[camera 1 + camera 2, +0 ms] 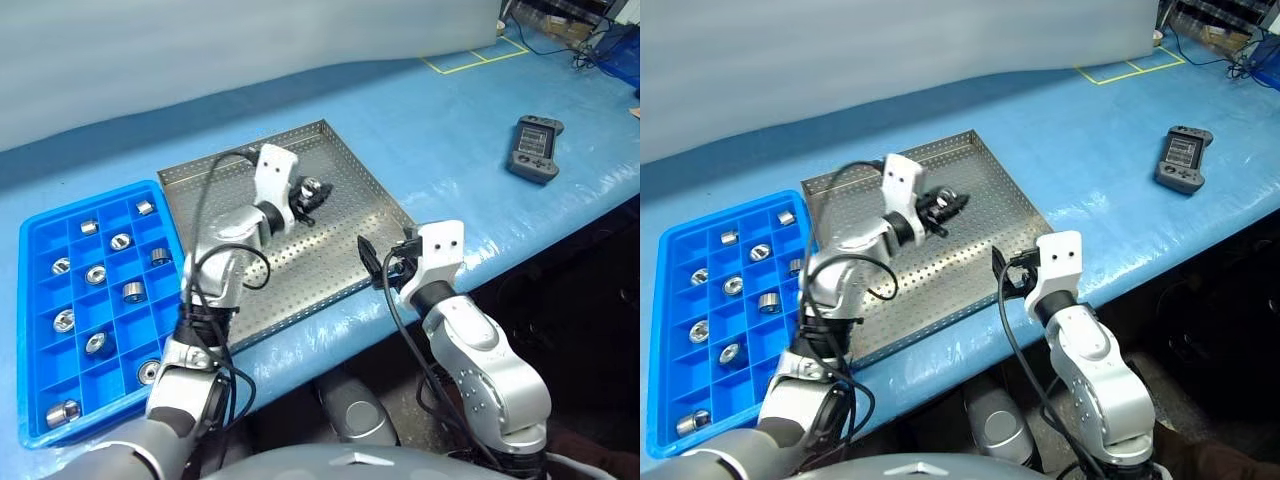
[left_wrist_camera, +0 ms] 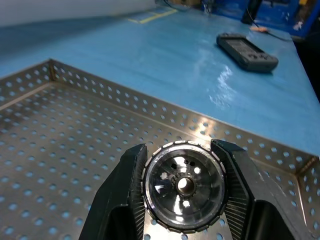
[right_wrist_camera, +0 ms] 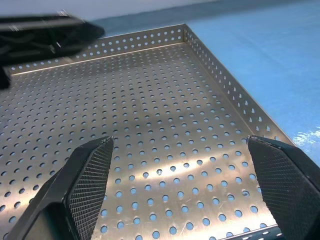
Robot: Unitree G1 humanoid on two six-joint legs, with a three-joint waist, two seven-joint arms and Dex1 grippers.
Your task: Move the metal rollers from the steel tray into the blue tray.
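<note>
Steel tray (image 1: 330, 270), perforated, on a blue table (image 1: 450, 120): left gripper (image 1: 312, 196) above its far half, fingers clamped on one roller (image 2: 184, 186), the tray floor otherwise bare. Right gripper (image 3: 182, 185) at the tray's near right corner, fingers spread wide, holding nothing. Blue tray (image 1: 40, 300) just left of the steel tray, touching it, holds eleven rollers (image 1: 121, 241) in separate compartments; a dark handheld controller (image 1: 535, 148) lies well right of the steel tray.

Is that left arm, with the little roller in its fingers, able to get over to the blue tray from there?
Probably yes. The left gripper holds a metal roller above the steel tray, and nothing stands between it and the blue tray alongside.
</note>
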